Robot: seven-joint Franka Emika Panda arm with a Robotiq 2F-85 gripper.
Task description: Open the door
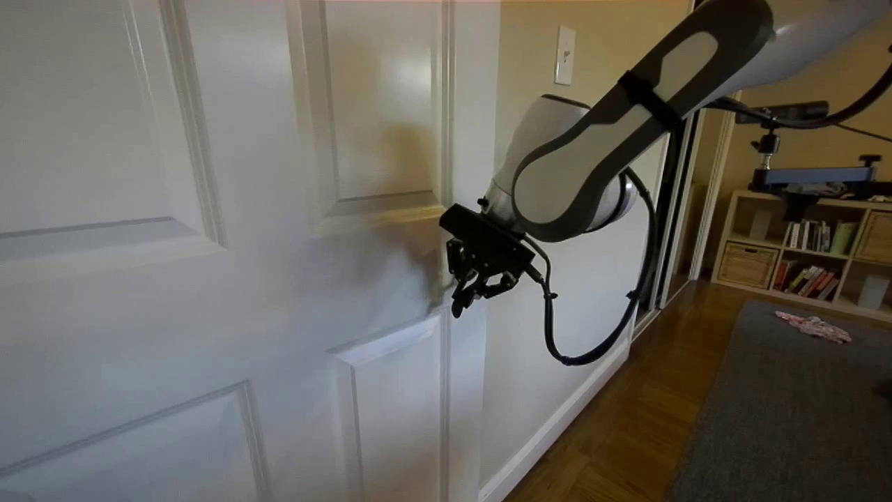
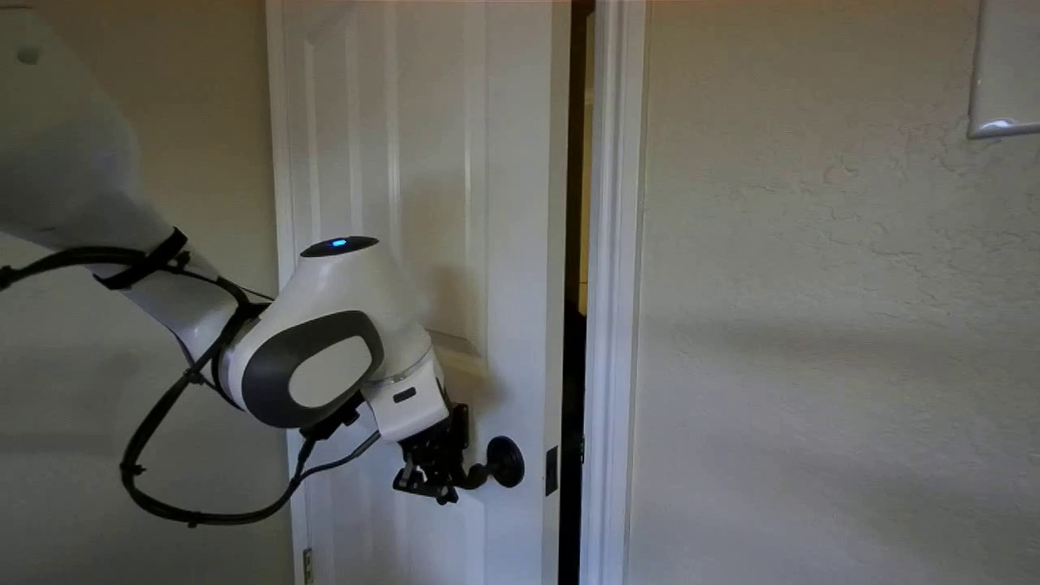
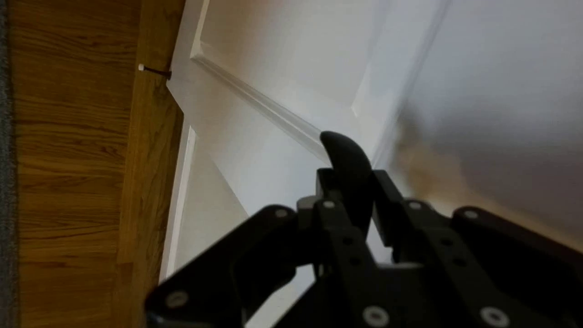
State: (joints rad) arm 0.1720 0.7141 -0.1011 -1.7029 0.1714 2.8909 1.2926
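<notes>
The white panelled door (image 1: 272,300) fills the left of an exterior view. In an exterior view the door (image 2: 524,244) stands ajar, with a narrow dark gap beside the white frame (image 2: 615,244). The dark lever handle (image 2: 505,461) has a round base on the door near its free edge. My gripper (image 2: 451,479) is at the lever, left of that base. In the wrist view the curved dark lever (image 3: 346,157) passes between the fingers of my gripper (image 3: 355,187), which are closed around it. The gripper also shows low against the door's edge in an exterior view (image 1: 470,293).
A wall with a light switch (image 1: 565,56) is behind the arm. A grey rug (image 1: 787,411) lies on the wooden floor (image 1: 627,418). A low shelf (image 1: 801,244) stands at the back. A thin rod with a white tip (image 3: 155,71) sticks out at the door's bottom.
</notes>
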